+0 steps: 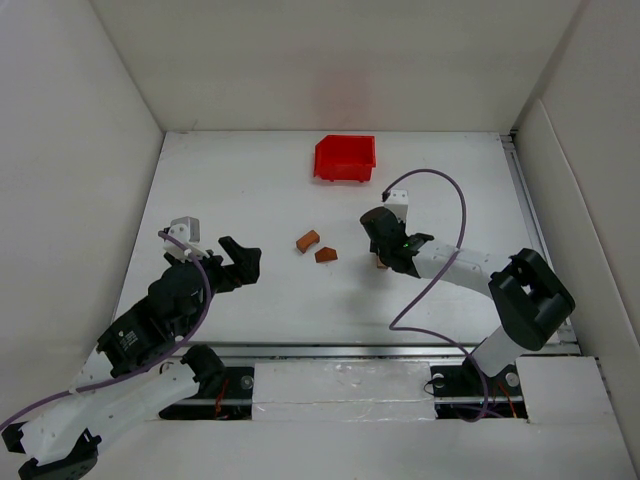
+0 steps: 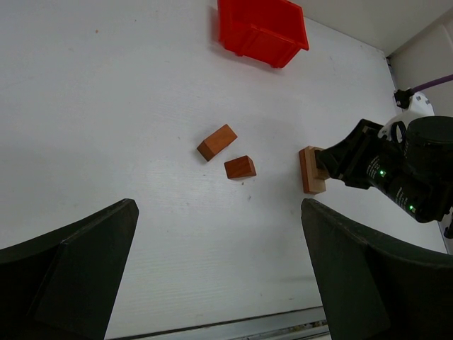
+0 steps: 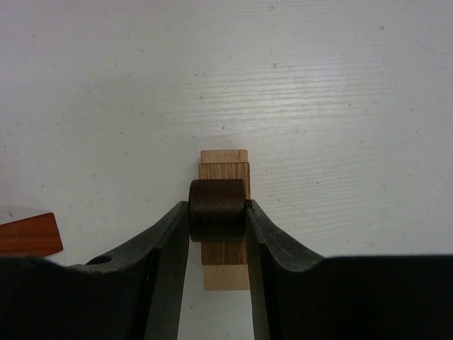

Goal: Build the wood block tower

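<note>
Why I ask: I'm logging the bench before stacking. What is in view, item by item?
tan blocks: 2, light tan, one stacked on the other under the right gripper's tips
dark round block: 1, dark brown, clamped over the tan blocks
orange block: 1, orange-brown, mid-table, left of the tan blocks
red-brown block: 1, reddish-brown, beside the orange block, not touching it
bin: 1, red, far centre of the table
table: 1, white
walls: 3, white, left, back and right
cables: 2, purple, one per arm
arms: 2, black and white, near edge
left gripper: 1, black, open, left of the blocks
right gripper: 1, black, shut on the dark round block
</note>
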### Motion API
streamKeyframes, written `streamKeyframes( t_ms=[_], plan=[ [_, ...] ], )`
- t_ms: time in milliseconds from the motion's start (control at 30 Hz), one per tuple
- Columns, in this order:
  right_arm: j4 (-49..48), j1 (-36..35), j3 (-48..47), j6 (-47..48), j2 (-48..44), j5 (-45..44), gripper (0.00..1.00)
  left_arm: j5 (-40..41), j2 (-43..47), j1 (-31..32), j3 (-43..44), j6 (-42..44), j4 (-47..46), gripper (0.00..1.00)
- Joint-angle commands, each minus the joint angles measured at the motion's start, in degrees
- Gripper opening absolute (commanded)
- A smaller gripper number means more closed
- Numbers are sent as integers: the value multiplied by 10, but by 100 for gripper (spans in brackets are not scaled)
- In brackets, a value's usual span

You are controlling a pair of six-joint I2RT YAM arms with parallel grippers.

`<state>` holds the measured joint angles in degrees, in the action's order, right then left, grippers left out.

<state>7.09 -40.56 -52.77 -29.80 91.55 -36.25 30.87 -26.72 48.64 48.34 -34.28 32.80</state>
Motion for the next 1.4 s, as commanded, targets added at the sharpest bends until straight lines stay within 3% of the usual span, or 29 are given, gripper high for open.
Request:
streamKeyframes(
  t_ms=[0, 600, 1367],
  plan=[
    [-15, 1, -18, -2, -13, -23, 1, 1, 7, 0, -2, 10, -19, 99],
    [-50, 23, 14, 28, -42, 36, 2, 2, 10, 0, -2, 10, -19, 99],
    [-48, 29, 28, 19, -37, 39, 2, 3, 7, 0, -1, 9, -16, 99]
  ],
)
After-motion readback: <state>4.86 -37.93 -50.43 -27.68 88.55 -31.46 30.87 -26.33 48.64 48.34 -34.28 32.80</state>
